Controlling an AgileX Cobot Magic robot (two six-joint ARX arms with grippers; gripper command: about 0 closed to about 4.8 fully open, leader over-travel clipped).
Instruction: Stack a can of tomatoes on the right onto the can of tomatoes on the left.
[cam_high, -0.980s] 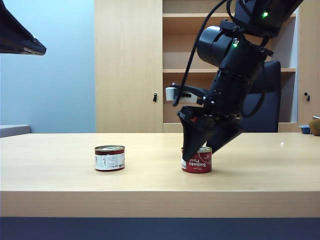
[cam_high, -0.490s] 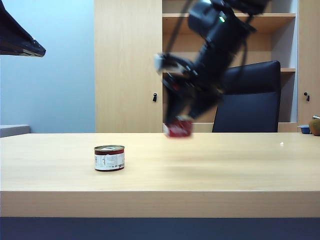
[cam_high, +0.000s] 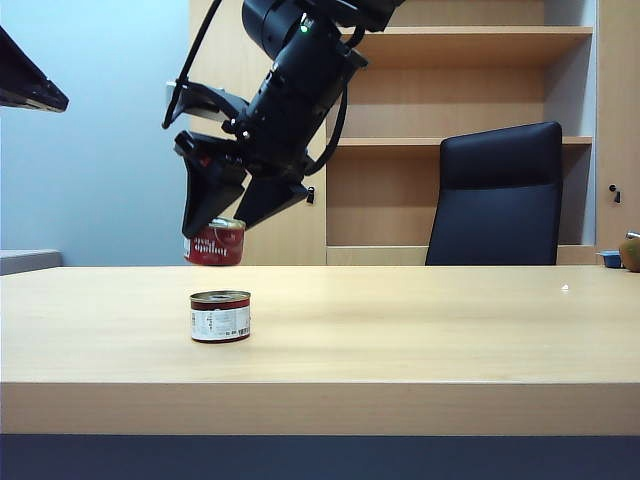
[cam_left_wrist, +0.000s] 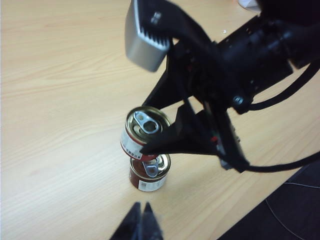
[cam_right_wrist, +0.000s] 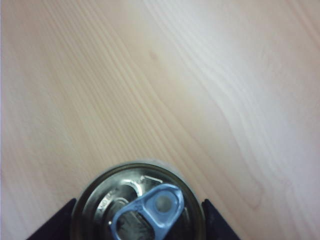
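Carry step: my right hand (cam_high: 222, 225) is clamped on the red can (cam_high: 214, 243), hanging above the counter (cam_high: 420, 330), just up at 11 o'clock of the left can (cam_high: 220, 316). Next I need to centre over its lid, then lower. Left hand (cam_left_wrist: 141, 222) pinched together, idle. Label writing unreadable.

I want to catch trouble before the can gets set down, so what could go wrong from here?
1. The right claw holds the red can in the air, up and slightly left of the can on the table. Lowered from there, it might land off-centre and tip off.
2. Both cans have raised pull tabs, so the top one could sit unevenly.
3. The left claw hangs close by, shut, and might get in the way.
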